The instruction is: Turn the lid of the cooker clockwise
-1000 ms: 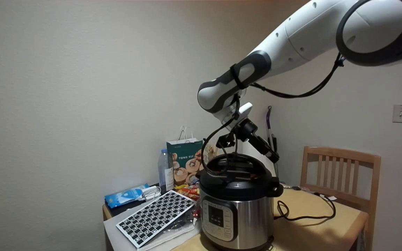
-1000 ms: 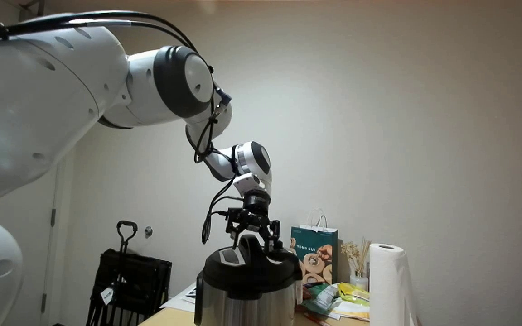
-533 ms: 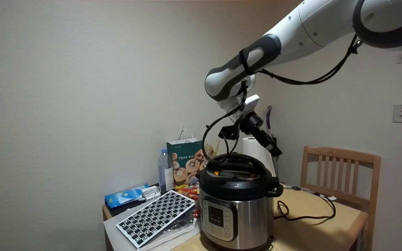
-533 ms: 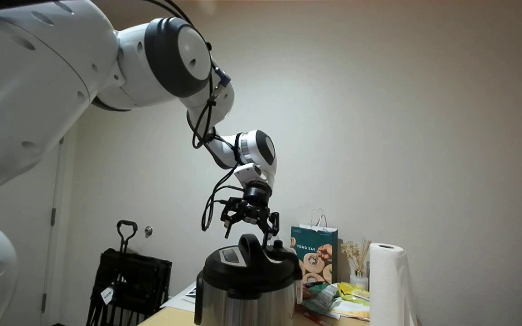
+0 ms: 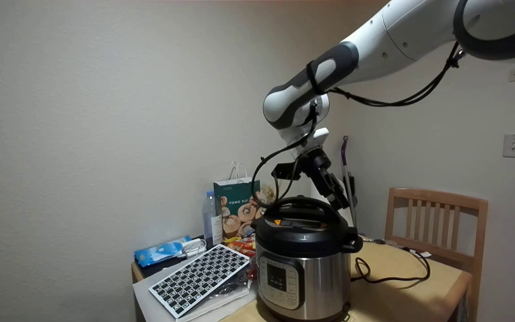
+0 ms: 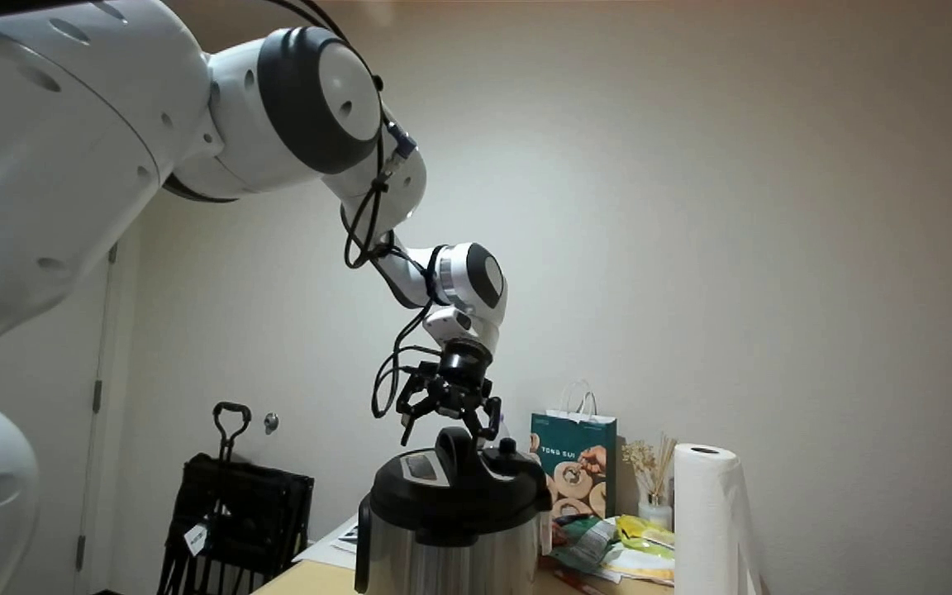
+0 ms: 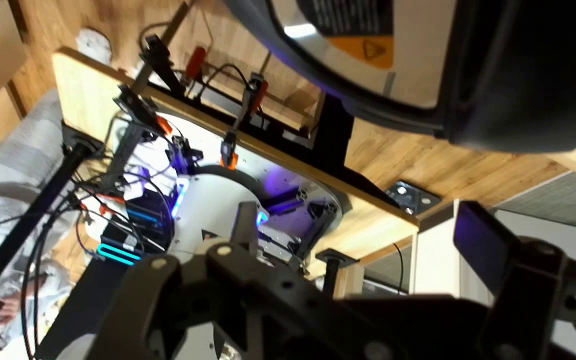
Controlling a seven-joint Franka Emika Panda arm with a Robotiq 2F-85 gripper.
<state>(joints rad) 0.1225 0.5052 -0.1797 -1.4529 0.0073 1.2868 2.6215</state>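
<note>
Your tool (image 7: pixel 363 236) hangs as high as half a second ago, spread wide, empty. In an exterior view the lid (image 5: pixel 291 241) tops the cooker (image 5: pixel 329 286), left of the surface's (image 5: pixel 391 264) corner, near edge cut off.

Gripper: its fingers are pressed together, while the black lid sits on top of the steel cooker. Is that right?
Not quite: the fingers of the gripper stand wide apart, as the wrist view shows. The rest holds: the black lid sits on top of the steel cooker in both exterior views.
</note>
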